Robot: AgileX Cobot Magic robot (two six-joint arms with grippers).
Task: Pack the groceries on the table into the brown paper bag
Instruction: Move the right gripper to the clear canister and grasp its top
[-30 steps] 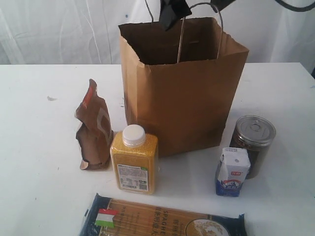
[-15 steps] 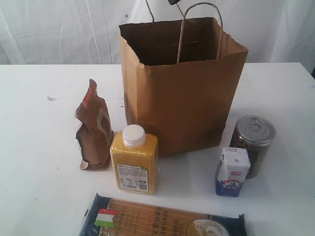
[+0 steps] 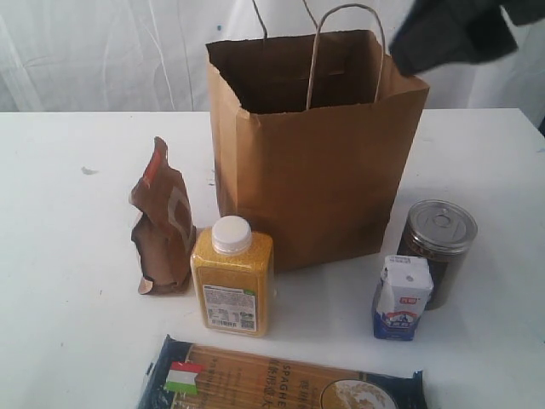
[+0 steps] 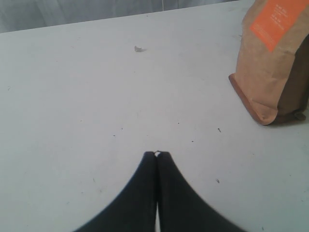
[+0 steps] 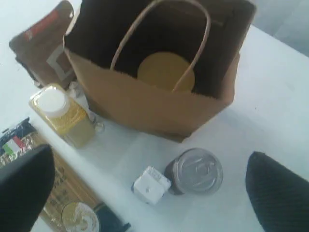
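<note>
The brown paper bag (image 3: 315, 170) stands open on the table (image 3: 68, 298). A tan-lidded jar (image 5: 165, 71) lies inside it. In front stand the brown pouch (image 3: 162, 221), yellow bottle (image 3: 232, 277), white-blue carton (image 3: 402, 296) and silver-lidded dark jar (image 3: 438, 247). The spaghetti pack (image 3: 272, 379) lies flat at the front edge. My right gripper (image 5: 150, 157) hangs open high over the carton (image 5: 151, 184) and dark jar (image 5: 195, 171), holding nothing. Its arm (image 3: 451, 30) is a dark blur beside the bag's top. My left gripper (image 4: 157, 153) is shut and empty above bare table (image 4: 96, 96), the pouch (image 4: 270, 63) off to one side.
A tiny white lump (image 4: 139, 49) lies on the table beyond the left gripper. The bag's twisted loop handles (image 3: 345, 51) stick up over its mouth. White curtain hangs behind the table.
A second ago a dark gripper hung over the bag's mouth; it rose out of view, and a blurred arm now shows at the bag's upper right. No grocery has moved.
</note>
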